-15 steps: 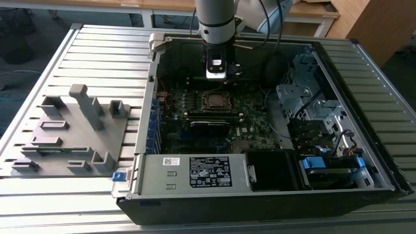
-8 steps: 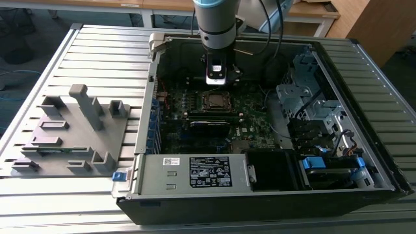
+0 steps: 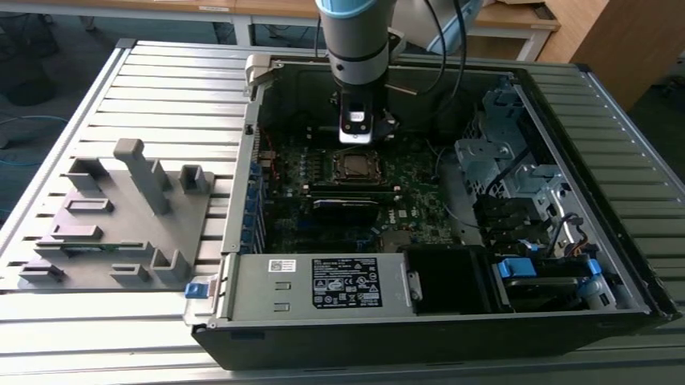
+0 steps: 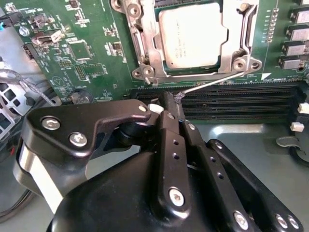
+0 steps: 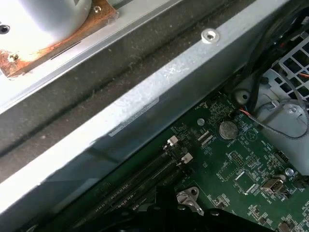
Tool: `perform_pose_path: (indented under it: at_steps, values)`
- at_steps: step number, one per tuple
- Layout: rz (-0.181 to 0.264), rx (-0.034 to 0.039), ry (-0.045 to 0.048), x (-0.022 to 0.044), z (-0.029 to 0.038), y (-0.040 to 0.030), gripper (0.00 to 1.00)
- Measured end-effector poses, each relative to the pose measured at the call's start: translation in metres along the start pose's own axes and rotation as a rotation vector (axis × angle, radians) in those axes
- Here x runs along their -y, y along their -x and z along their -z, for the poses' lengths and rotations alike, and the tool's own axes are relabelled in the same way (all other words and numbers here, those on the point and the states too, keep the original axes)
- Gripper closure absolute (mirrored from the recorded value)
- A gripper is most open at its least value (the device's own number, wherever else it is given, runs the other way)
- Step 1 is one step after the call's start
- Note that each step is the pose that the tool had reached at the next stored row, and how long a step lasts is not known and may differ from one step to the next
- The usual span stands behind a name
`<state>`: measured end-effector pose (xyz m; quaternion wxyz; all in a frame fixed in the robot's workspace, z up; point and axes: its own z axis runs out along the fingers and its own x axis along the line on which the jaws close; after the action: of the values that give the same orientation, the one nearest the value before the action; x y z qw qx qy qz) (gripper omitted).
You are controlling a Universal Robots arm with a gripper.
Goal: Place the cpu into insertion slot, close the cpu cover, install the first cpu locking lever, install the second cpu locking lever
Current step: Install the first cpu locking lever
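The cpu (image 4: 193, 36), a silvery square chip, lies in the insertion slot, which is hidden beneath it. The cpu cover (image 4: 145, 48), a metal frame, lies flat around the chip. A thin wire locking lever (image 4: 212, 83) slants from the cover's corner to its hooked end, which sits right against my black fingertips (image 4: 169, 104). My gripper (image 4: 175, 102) is shut, with nothing visibly between the fingers. In the exterior view the gripper (image 3: 358, 138) hangs inside the open computer case just behind the cpu (image 3: 354, 166).
Long black memory slots (image 4: 231, 99) run between the socket and my gripper. The case wall (image 5: 145, 111) stands close behind. A power supply (image 3: 321, 285) fills the case's front and a drive cage (image 3: 503, 160) the exterior view's right. A grey fixture (image 3: 118, 216) sits on the slatted table.
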<state>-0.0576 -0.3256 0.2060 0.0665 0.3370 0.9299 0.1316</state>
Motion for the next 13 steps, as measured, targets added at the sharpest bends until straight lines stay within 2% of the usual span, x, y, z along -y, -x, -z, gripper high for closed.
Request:
perform_pose_path:
  at_steps: [13]
  values:
    - [-0.002,-0.0047,0.0060,0.0016,-0.0010,-0.0016,0.90]
